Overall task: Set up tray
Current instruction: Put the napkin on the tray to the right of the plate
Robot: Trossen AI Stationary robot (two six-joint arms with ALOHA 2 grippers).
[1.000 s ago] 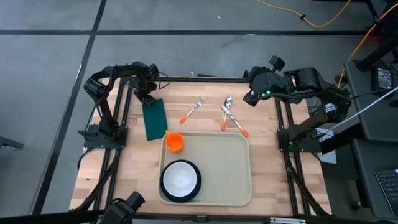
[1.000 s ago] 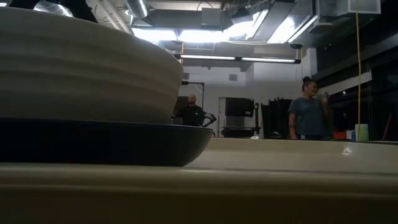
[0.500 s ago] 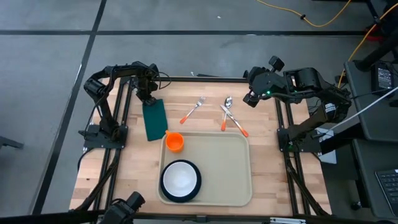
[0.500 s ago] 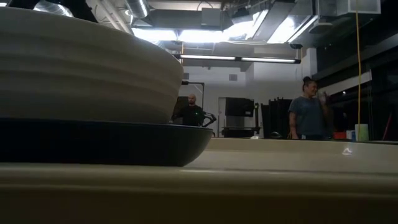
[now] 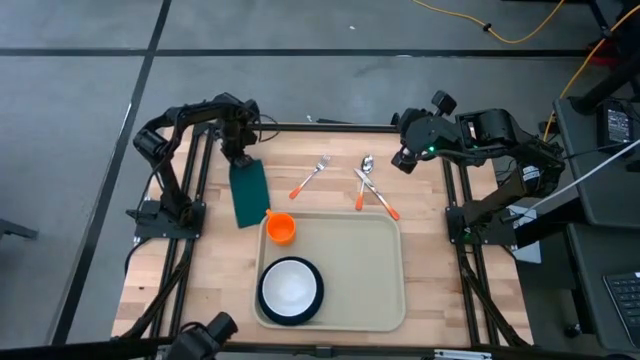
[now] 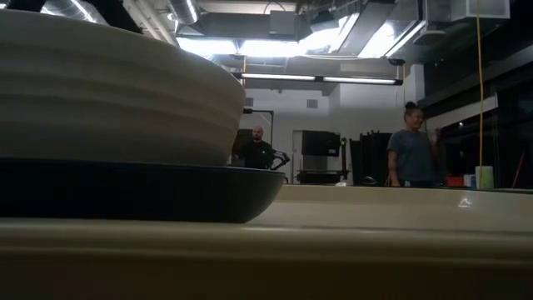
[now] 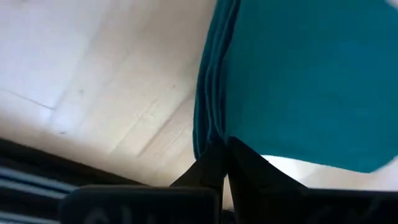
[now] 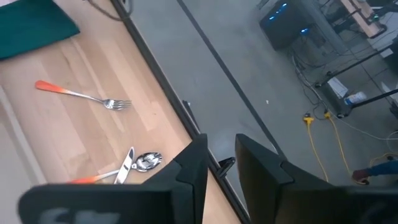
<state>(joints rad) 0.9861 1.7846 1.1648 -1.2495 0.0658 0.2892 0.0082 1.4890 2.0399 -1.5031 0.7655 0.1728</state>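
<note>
The tray (image 5: pixel 345 265) lies on the table (image 5: pixel 430 260) well in front of both grippers, closer to the near edge. In the high view it holds an orange cup (image 5: pixel 281 228) in one corner and a dark plate (image 5: pixel 290 290) with a white bowl (image 5: pixel 290 285) on it. The left gripper (image 5: pixel 238 160) sits at the far end of the green napkin (image 5: pixel 248 193), which lies just beside the tray. A second ago its fingers were spread; now they are pressed together on the napkin's edge. The right gripper (image 5: pixel 405 158) hangs by the far right corner, just as before. A fork (image 5: pixel 312 176), a spoon (image 5: pixel 367 180) and a knife (image 5: pixel 376 195) lie between the two grippers.

The low view shows none of that. It looks across the tray's rim (image 6: pixel 333 250), with the bowl (image 6: pixel 108 92) and plate (image 6: pixel 141 190) huge and close. Two people (image 6: pixel 258 152) (image 6: pixel 410 152) stand in the room behind.

The left wrist view shows what the high view cannot: the two dark fingers (image 7: pixel 214 165) meet on the folded edge of the napkin (image 7: pixel 298 74), pinching it.

The right wrist view shows its own fingers (image 8: pixel 193 165) a little apart with nothing between them. The fork (image 8: pixel 84 94) and spoon (image 8: pixel 140 162) lie out past them.
</note>
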